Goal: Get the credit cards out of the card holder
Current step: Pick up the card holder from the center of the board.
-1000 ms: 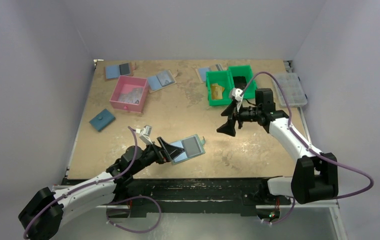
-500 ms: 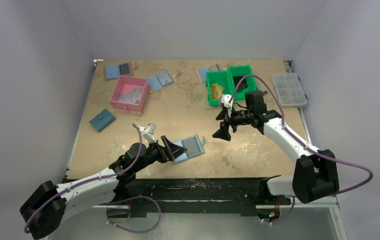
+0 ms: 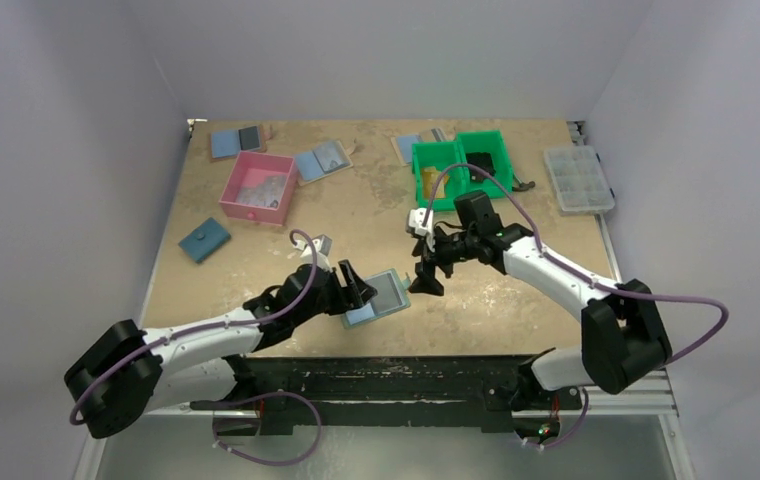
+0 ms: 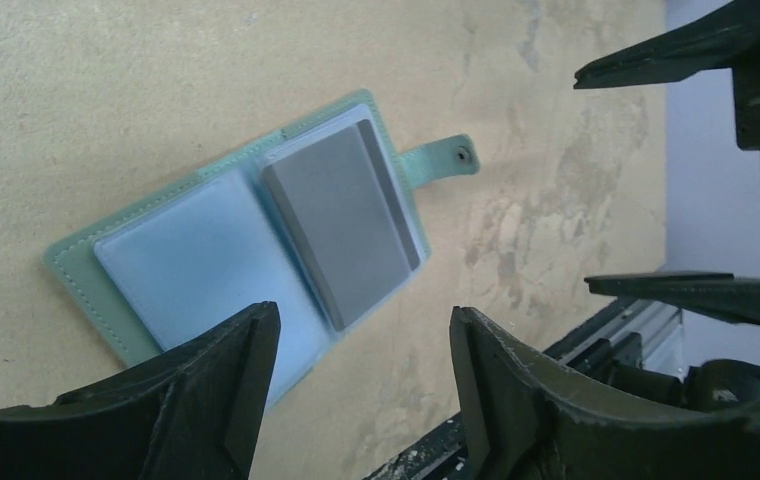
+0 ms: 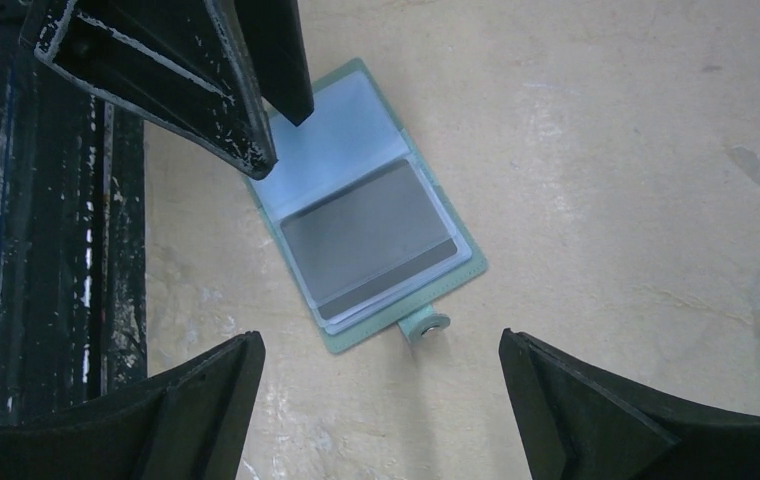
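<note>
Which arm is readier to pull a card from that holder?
Probably right: the right gripper hangs open by the grey pocket side of the card holder, while the left gripper sits over its blue half.

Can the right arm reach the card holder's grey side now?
Probably yes: right gripper hangs open just right of the card holder, its grey side uncovered; left gripper sits over the pale blue half only.

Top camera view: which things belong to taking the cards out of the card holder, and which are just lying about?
Job in hand:
- card holder, lying open on the table
- left tool, open, over it
- right tool, open, close by

Lying about:
- pink box
- dark blue wallet
- blue-and-grey folders
- green bin
- clear organizer
</note>
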Controlling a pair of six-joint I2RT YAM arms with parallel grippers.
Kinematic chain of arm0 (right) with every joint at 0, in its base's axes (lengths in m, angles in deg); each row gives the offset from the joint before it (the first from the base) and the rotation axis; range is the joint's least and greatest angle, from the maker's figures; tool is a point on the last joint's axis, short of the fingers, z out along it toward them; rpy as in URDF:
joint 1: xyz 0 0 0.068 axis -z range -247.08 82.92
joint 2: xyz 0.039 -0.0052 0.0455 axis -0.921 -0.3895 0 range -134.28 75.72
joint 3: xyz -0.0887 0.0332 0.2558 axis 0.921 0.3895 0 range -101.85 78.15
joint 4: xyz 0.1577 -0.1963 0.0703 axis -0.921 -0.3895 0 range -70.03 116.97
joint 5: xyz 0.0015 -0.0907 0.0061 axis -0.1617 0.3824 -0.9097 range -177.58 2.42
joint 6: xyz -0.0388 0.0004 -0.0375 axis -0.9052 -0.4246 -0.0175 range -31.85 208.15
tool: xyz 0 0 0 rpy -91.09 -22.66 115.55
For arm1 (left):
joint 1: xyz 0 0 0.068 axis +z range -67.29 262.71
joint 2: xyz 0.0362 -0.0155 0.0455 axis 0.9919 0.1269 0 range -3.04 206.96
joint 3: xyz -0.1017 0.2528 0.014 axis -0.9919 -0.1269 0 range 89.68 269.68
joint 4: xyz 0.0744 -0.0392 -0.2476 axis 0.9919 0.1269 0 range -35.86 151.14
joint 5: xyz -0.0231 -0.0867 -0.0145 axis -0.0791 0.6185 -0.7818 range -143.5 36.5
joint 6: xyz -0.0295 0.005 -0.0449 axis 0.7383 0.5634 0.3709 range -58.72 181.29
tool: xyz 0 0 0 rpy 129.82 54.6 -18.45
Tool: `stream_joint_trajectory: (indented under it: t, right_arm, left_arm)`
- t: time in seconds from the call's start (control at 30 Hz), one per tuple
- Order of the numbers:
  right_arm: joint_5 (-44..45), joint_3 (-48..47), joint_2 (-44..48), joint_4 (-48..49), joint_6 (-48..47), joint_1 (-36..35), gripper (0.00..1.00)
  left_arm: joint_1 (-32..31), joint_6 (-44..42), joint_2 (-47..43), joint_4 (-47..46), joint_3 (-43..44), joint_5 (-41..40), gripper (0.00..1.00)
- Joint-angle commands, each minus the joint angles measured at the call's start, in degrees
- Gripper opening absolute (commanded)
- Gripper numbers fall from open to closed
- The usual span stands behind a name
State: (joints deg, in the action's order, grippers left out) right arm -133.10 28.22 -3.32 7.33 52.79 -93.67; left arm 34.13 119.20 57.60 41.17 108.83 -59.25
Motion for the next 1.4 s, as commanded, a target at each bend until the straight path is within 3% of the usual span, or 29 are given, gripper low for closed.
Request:
stream_joint_trajectory:
  t: [0.0, 0.13, 0.33, 0.47, 1.0, 1.37]
  right_arm:
    - [4.5, -2.1, -1.9, 3.5, 2.7, -3.0, 0.99]
    - [8.7, -2.7, -3.9, 5.3, 5.4, -5.3, 0.89]
    - [14.0, -4.9, -6.8, 6.4, 8.6, -7.6, 0.52]
    - [17.0, -5.5, -8.5, 6.8, 9.5, -9.3, 0.38]
    - [25.0, -6.9, -13.2, 7.0, 10.1, -11.9, 0.38]
    - [25.2, -7.5, -15.6, 6.7, 10.9, -12.5, 0.37]
  left_arm:
    - [-0.5, -1.2, 4.8, 2.2, 4.7, -3.5, 0.66]
    - [-0.6, -2.0, 7.5, -1.3, 5.2, -2.8, 0.59]
    - [-0.6, -2.3, 10.3, -3.0, 5.6, -3.3, 0.54]
    - [-0.7, -2.1, 11.5, -4.7, 5.3, -3.3, 0.53]
    - [-0.8, -0.8, 14.1, -6.2, 5.2, -4.1, 0.51]
    - [-1.0, -0.8, 14.7, -6.7, 5.3, -4.3, 0.52]
